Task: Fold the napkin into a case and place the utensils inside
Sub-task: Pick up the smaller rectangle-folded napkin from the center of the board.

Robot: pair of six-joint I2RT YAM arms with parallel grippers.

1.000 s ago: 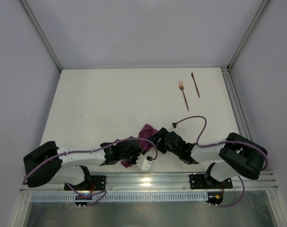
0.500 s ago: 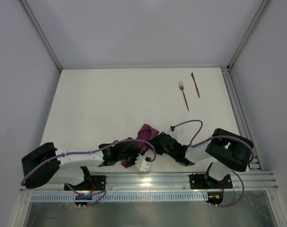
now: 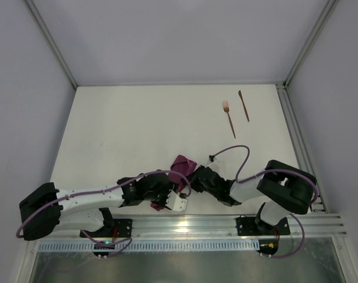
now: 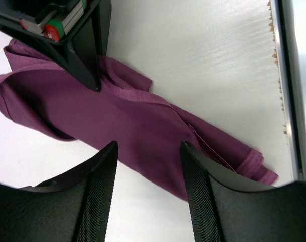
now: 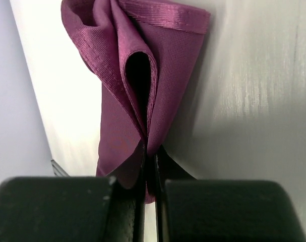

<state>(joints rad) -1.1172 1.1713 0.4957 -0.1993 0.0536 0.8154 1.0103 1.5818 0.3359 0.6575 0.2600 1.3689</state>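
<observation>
The magenta napkin (image 3: 181,164) lies crumpled near the table's front edge, between my two grippers. My right gripper (image 3: 194,176) is shut on a bunched fold of the napkin (image 5: 160,60), the cloth pinched between its fingertips (image 5: 150,166). In the left wrist view the napkin (image 4: 117,116) stretches across the table, and my left gripper (image 4: 148,166) hovers open over its near edge, gripping nothing. From above, the left gripper (image 3: 166,190) sits at the cloth's left side. The copper fork (image 3: 229,118) and knife (image 3: 243,106) lie side by side at the far right, well away from both grippers.
A metal rail (image 3: 226,221) runs along the table's near edge, close in front of the napkin, and shows again as the rail (image 4: 294,101) in the left wrist view. Grey walls and frame posts (image 3: 299,141) enclose the white table (image 3: 125,130).
My right gripper has shut on a fold of the napkin. My left gripper has opened wider and its arm has drawn slightly left. Fork and knife have not moved.
</observation>
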